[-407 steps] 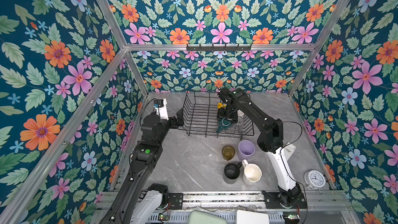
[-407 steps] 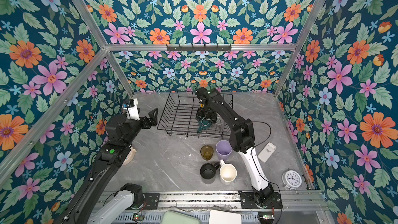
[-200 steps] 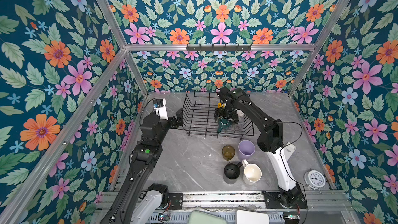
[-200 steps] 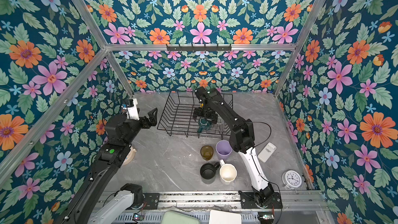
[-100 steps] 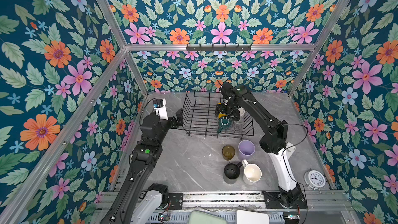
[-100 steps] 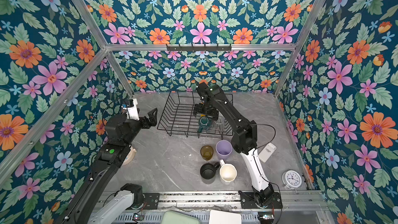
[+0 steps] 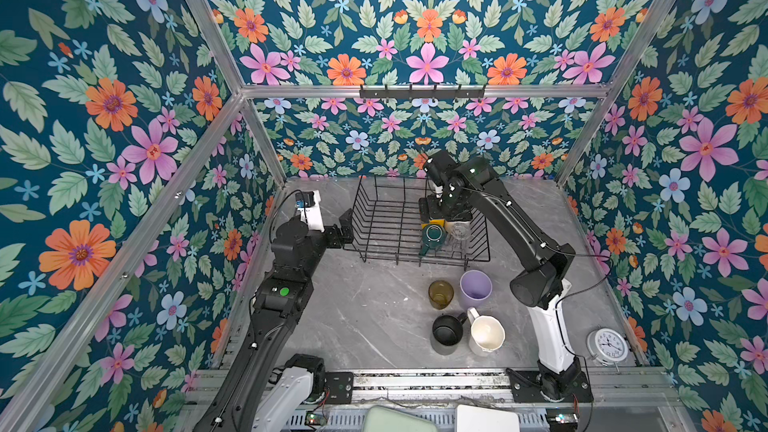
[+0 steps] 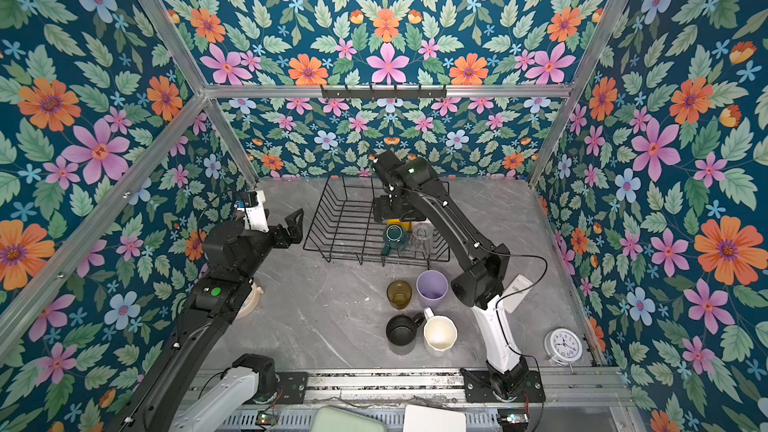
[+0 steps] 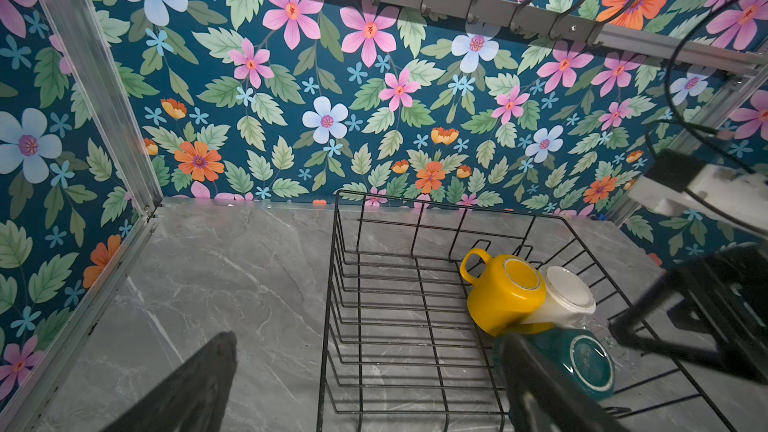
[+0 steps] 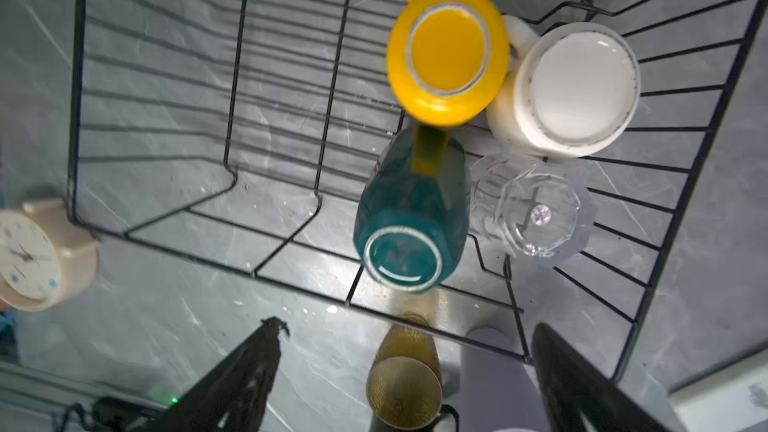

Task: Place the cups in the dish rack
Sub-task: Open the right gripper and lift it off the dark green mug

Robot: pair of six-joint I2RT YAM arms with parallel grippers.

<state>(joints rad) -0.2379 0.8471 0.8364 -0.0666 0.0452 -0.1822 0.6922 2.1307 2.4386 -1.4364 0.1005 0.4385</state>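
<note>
- right gripper (image 10: 406, 324) fingers spread wide, empty, just lifted off the dark-green ceramic mug (image 10: 411, 201)
- mug's base-up in the black wire dish rack (image 7: 374, 218), so four in, four left on the grey marble table (image 7: 374, 326)
- left gripper (image 9: 368, 336) wide open too, idle

Grey marble table (image 7: 365, 326), dish rack (image 7: 382, 222), amber glass (image 7: 441, 294), lilac tumbler (image 7: 476, 290), black mug (image 7: 447, 329), white mug (image 7: 486, 336), clock (image 7: 606, 346)
</note>
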